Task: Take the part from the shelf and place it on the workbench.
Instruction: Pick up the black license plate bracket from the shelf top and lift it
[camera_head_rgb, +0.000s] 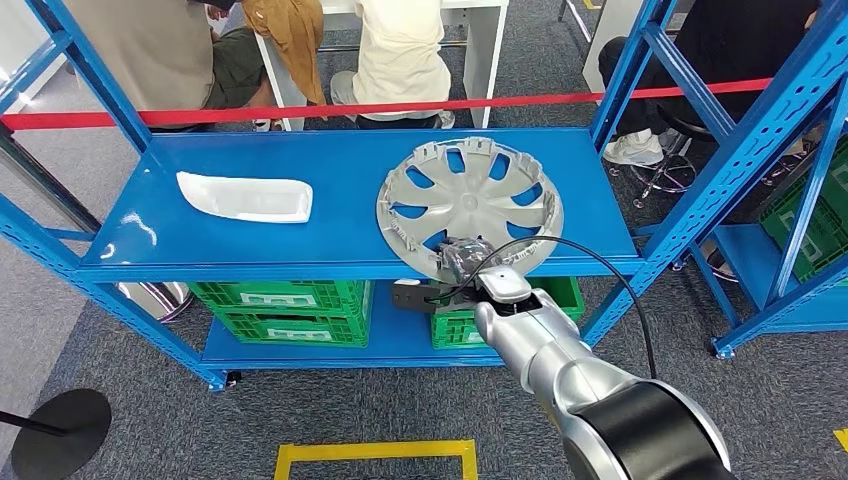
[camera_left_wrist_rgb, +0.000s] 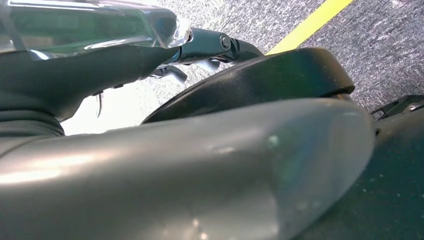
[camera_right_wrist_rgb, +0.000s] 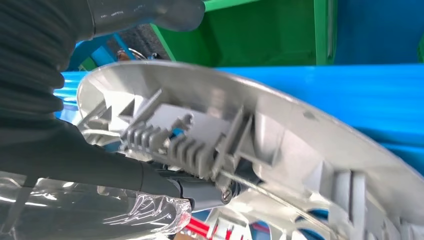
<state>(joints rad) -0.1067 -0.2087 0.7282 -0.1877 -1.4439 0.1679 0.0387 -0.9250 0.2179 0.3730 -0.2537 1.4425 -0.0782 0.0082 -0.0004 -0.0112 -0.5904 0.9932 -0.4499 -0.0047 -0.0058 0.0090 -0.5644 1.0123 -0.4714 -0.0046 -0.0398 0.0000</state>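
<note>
While people sit beyond the red barrier tape (camera_head_rgb: 420, 105), the right hand (camera_head_rgb: 462, 262) pinches the silver wheel cover (camera_head_rgb: 468, 205) at the shelf's (camera_head_rgb: 340, 255) front edge. A white part (camera_head_rgb: 245, 197) lies toward the left end. The left hand (camera_left_wrist_rgb: 100, 70) is spread.

A white, elongated plastic tray-like piece (camera_head_rgb: 246, 197) lies on the left of the shelf board. Below it, green plastic crates (camera_head_rgb: 285, 310) sit stacked on the lower board. A red barrier tape (camera_head_rgb: 400, 106) stretches across on the far side, and behind it people sit at a white desk (camera_head_rgb: 480, 40). On the near grey carpet lies a yellow taped floor outline (camera_head_rgb: 375, 455), with a round black stand base (camera_head_rgb: 55, 432) at near left.
</note>
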